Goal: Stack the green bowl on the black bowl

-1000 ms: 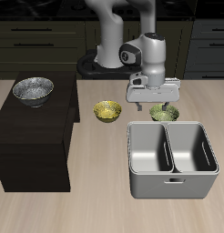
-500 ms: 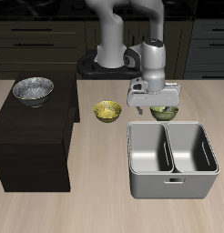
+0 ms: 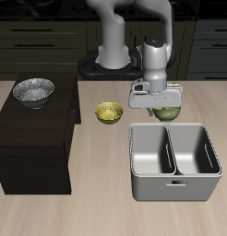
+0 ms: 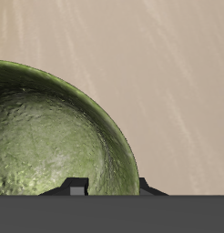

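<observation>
The green bowl [image 3: 167, 114] stands on the table just behind the grey bin, partly hidden by my hand. In the wrist view the green bowl [image 4: 50, 136] fills much of the frame, mottled inside. My gripper [image 3: 162, 108] is low over the bowl's rim. In the wrist view my gripper [image 4: 112, 188] is open, and the rim runs between the two fingertips [image 4: 77, 187]. The black bowl [image 3: 33, 90], silvery-grey inside, sits apart on top of the dark cabinet [image 3: 32, 147].
A small yellow-gold bowl [image 3: 109, 112] stands on the table between the cabinet and the green bowl. A grey two-compartment bin [image 3: 176, 189] stands toward the table's front edge, close to the green bowl. The robot's base is at the back.
My gripper has come down and shifted slightly sideways onto the green bowl, now covering part of it. The bowls have not moved.
</observation>
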Robot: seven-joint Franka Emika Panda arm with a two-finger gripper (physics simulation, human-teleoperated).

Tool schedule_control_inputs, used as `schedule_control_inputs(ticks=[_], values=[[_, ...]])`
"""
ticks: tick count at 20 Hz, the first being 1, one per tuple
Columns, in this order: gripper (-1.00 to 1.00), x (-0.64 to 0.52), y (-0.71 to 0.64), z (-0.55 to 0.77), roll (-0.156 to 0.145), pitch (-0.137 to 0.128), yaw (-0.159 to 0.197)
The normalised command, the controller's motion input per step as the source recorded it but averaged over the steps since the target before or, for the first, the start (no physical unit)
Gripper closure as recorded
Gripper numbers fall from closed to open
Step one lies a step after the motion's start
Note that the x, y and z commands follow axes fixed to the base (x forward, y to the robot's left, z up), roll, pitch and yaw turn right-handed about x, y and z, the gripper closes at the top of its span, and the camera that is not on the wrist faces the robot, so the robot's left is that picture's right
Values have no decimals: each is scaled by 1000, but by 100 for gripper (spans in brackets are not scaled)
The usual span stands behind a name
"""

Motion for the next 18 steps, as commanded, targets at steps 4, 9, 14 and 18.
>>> schedule_control_inputs(ticks=[4, 9, 14, 18], values=[[100, 3, -48, 215, 8, -5, -12], [100, 68, -137, 342, -11, 19, -26], [100, 33, -178, 480, -8, -9, -27], [100, 72, -210, 408, -3, -6, -30]])
